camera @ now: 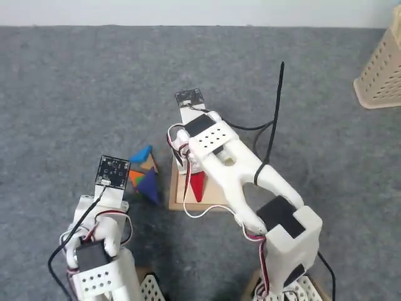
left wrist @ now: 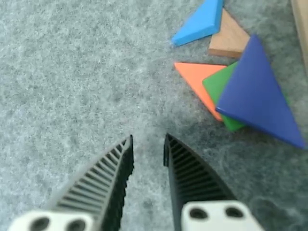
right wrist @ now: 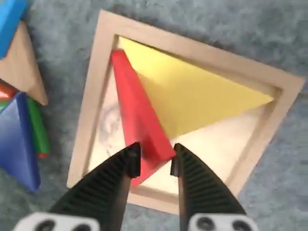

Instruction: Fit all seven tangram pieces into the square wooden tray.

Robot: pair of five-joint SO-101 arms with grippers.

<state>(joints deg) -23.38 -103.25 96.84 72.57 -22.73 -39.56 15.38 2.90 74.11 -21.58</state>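
The right gripper reaches for the tilted red triangle inside the wooden tray; the left gripper, jaws narrowly apart, holds nothing. From above, the right arm hides most of the tray.

Yellow triangle lies flat in the square wooden tray, red triangle tilted beside it, at the right gripper's part-open jaws; outside, dark-blue triangle rests on green piece overlapping orange piece

Grey table: tray, 5 loose pcs, basket
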